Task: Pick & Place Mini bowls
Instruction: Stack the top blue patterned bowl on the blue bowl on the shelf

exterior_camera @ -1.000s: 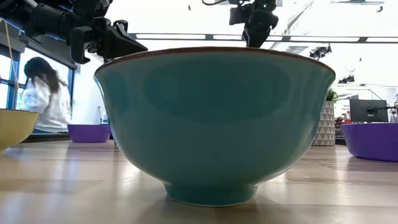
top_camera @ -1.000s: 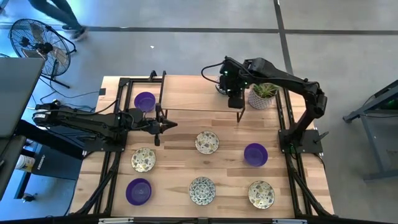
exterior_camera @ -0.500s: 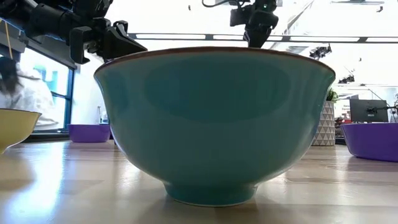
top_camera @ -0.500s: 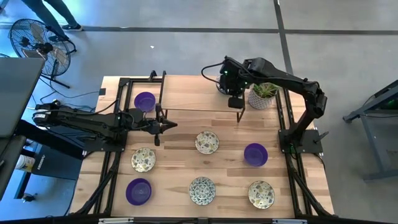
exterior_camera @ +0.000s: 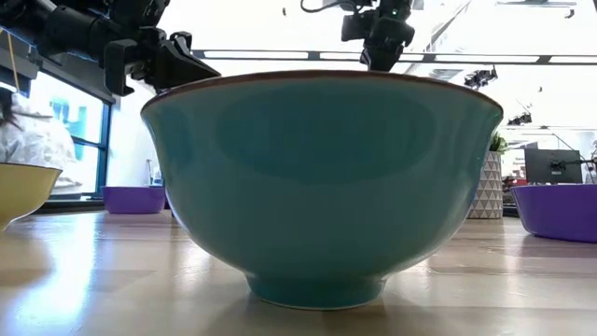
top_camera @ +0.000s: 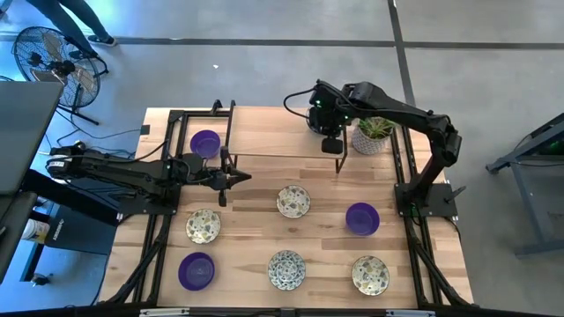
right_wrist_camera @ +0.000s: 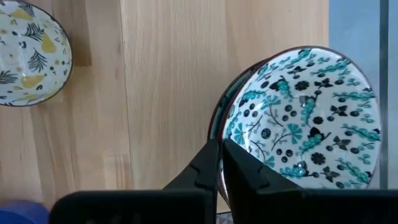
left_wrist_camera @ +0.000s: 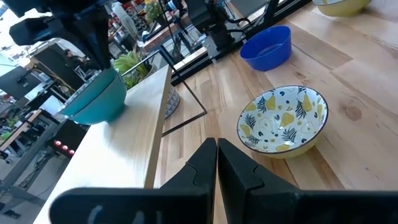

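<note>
I'm holding my right arm [top_camera: 397, 110] over the back of the tabletop [top_camera: 256, 242], right jaws closed on nothing, tips hovering by the rim of the teal bowl [right_wrist_camera: 298, 118]; can't tell if they're touching it. The potted plant [top_camera: 372, 134] is sitting just beside. My left arm [top_camera: 115, 172] is waiting mid-left, left jaws closed and empty, pointing toward a patterned mini bowl [top_camera: 293, 201]. The other patterned ones [top_camera: 203, 225] [top_camera: 286, 269] [top_camera: 370, 275] and the purple mini bowls [top_camera: 204, 142] [top_camera: 362, 217] [top_camera: 196, 269] are lying spread across the tabletop, apart.
</note>
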Controlling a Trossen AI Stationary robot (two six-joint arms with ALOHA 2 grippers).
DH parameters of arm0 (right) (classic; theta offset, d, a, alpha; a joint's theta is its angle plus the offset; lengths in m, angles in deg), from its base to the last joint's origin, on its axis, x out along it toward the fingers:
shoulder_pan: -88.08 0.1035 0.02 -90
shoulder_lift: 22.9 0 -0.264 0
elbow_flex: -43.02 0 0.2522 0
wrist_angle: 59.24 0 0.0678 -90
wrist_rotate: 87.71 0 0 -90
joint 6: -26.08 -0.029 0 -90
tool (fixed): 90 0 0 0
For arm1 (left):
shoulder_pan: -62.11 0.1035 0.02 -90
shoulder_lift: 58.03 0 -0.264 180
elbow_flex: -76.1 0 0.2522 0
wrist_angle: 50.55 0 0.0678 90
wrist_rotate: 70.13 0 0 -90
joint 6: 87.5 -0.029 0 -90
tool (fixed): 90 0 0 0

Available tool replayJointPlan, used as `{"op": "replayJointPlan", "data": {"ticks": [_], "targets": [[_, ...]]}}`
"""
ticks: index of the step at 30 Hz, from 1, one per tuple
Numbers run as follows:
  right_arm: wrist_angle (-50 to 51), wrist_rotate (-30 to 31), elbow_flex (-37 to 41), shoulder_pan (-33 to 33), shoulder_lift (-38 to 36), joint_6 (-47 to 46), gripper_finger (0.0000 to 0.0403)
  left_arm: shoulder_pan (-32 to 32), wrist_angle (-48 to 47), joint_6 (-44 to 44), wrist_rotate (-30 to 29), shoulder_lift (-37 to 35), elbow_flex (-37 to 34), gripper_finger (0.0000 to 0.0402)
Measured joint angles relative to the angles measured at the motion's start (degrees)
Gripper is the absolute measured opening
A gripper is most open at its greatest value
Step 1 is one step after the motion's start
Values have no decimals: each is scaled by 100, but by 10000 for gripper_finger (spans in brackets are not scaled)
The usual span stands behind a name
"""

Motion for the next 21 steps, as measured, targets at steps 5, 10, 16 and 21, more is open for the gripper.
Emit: {"op": "replayJointPlan", "data": {"ticks": [5, 10, 16, 21], "targets": [[-4, -14, 0, -38, 0, 3, 20, 0, -16, 0, -1, 0, 0, 10], [-47, -37, 0, -44, 0, 2, 36, 0, -19, 2, -1, 0, 0, 10], [-85, -44, 0, -68, 88, -38, 64, 0, -17, 24, -1, 0, 0, 10], [-54, -39, 0, -105, 153, -50, 79, 0, -50, 36, -1, 0, 0, 10]]}}
